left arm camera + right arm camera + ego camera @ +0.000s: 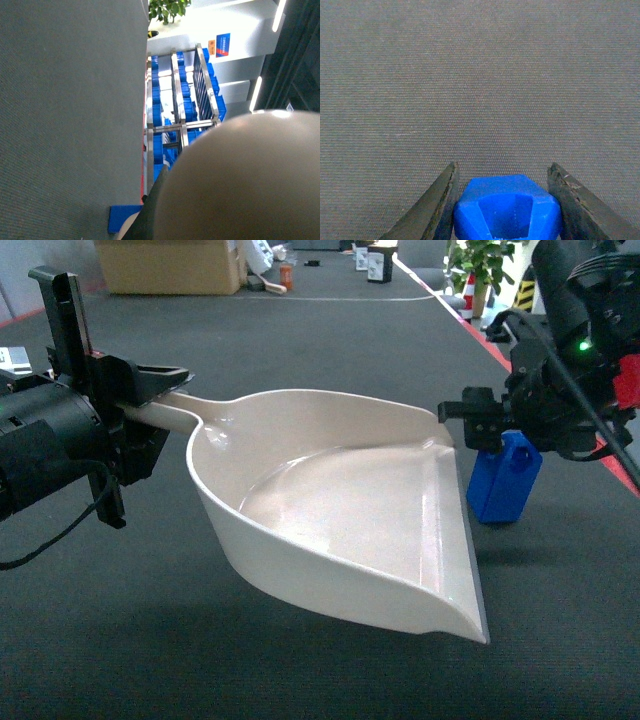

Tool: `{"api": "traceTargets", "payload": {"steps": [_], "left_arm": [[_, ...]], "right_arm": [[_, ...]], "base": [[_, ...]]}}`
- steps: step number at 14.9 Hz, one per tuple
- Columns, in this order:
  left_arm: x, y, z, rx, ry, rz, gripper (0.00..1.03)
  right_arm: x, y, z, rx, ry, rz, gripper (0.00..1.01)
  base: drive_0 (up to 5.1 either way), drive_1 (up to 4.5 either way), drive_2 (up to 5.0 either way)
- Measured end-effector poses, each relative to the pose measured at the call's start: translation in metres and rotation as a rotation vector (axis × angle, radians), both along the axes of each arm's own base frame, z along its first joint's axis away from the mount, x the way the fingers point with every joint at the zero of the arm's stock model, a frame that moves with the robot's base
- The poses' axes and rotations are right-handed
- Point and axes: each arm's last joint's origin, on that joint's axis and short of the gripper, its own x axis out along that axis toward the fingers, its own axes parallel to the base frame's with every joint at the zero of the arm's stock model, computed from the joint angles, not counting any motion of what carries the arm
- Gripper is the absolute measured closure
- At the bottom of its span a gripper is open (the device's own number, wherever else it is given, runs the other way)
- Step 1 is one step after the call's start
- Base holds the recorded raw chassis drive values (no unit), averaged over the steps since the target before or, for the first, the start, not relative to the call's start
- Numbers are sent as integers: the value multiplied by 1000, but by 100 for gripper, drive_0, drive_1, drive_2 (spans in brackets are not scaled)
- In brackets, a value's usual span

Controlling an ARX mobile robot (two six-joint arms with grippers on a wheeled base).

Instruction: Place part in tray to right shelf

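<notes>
— Where do we see the part [503,480]?

— We see the blue block standing upright at the right end effector [487,436], just past the wide lip of the tray [340,510] and still on the dark grey carpet [300,660]. In the right wrist view we look down on its chamfered, hollow end [507,210], with a dark finger [432,207] on either side, so we read that end effector as closing on the part.

— And the tray?

— We see the cream scoop held in the air, tilted, lip toward the right. Its long handle [170,412] runs into the left end effector [135,390], which grips it at the far left of the head view. In the left wrist view the tray's pale underside [240,180] fills the lower right.

— The shelf?

— Only in the left wrist view: we make out the steel rails of the right shelf [182,127] with blue crates [160,145] stacked in it. Farther off in the head view we notice a cardboard box [170,265] and a potted plant [485,260].
</notes>
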Motion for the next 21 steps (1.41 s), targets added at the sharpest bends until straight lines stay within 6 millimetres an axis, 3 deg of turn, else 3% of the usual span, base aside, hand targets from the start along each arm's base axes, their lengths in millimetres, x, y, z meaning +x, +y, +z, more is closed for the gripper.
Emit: {"api": "traceTargets", "payload": {"steps": [2,4,5,7,9,12,13,14,16,17,19,21], "left_arm": [[0,-1,0,-6,3,-14,90],[0,-1,0,-16,7,-15,90],[0,-1,0,-17,8,-15,90],[0,-1,0,-17,8,-15,90],[0,-1,0,-17,8,-15,90],[0,-1,0,-17,8,-15,90],[0,-1,0,-13,8,-15,90],[0,-1,0,-16,9,-16,90],[0,-1,0,-16,8,-12,90],[0,-1,0,-16,9,-15,90],[0,-1,0,-16,9,-15,90],[0,-1,0,-14,9,-15,90]], "right_arm": [[-24,-3,29,45,-77,21,55],[-53,2,82,92,-231,65,55],[-70,10,115,149,-312,115,55],[-92,31,147,251,-395,211,55],[-109,59,148,377,-359,322,55],[-113,95,92,440,-117,348,53],[-112,94,77,448,-85,323,39],[-111,90,76,450,-92,311,32],[-112,73,105,457,-226,273,14],[-121,58,133,455,-336,261,2],[-141,41,159,411,-490,238,4],[-170,27,164,287,-690,219,3]], "base": [[0,0,0],[0,0,0],[0,0,0],[0,0,0],[0,0,0],[0,0,0],[0,0,0],[0,0,0],[0,0,0],[0,0,0],[0,0,0],[0,0,0]]}}
